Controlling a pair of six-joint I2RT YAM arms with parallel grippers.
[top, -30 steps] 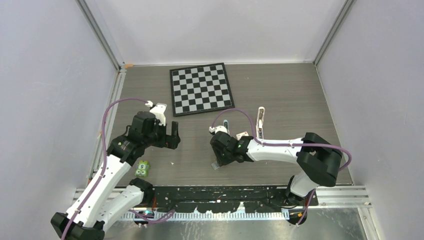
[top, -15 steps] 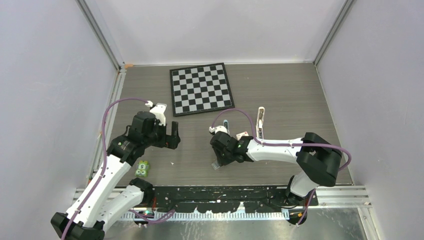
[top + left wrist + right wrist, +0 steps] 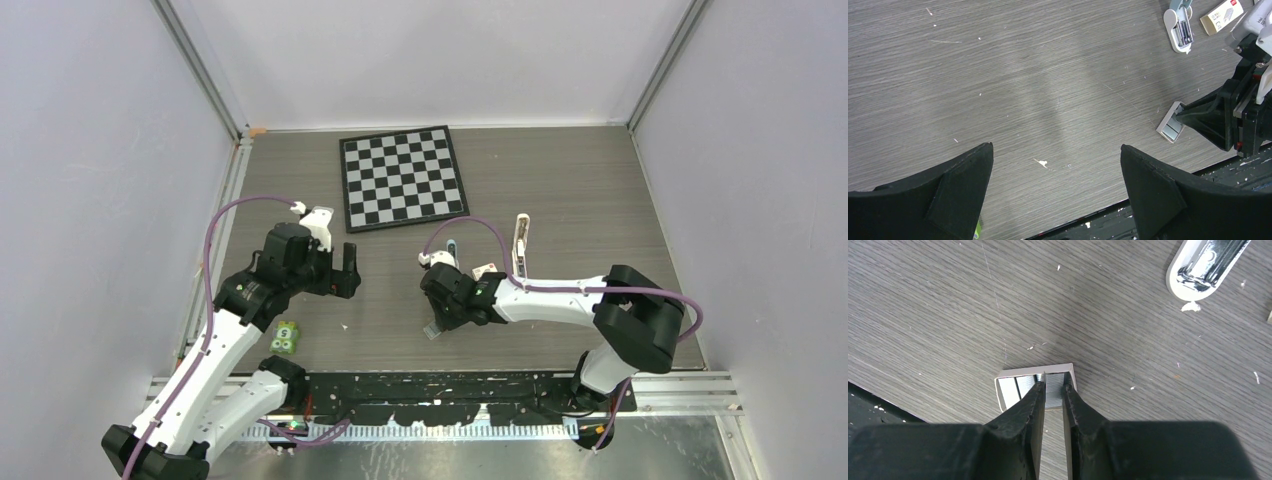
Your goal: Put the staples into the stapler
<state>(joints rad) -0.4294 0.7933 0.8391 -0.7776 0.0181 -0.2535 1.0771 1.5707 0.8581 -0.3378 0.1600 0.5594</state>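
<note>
Several silvery staples (image 3: 1054, 388) lie in a small open white tray (image 3: 1007, 390) on the wooden table, near its front edge (image 3: 432, 330). My right gripper (image 3: 1053, 385) points down into the tray, and its fingers press on both sides of one staple strip. The tray and that gripper also show at the right of the left wrist view (image 3: 1170, 128). The white stapler (image 3: 520, 243) lies open to the right, behind the right arm. My left gripper (image 3: 1056, 146) hovers wide open over bare table, left of centre (image 3: 345, 272), holding nothing.
A small light-blue-and-white object (image 3: 1203, 265) lies just behind the right gripper (image 3: 452, 247). Beside it is a small cream box (image 3: 485, 269). A chessboard (image 3: 403, 177) lies at the back, and a green pack (image 3: 285, 337) by the left arm. A black rail (image 3: 450, 390) runs along the front edge.
The right gripper's jaws have narrowed a little around the staple strip. Neither arm has shifted, and the left gripper stays wide open.
</note>
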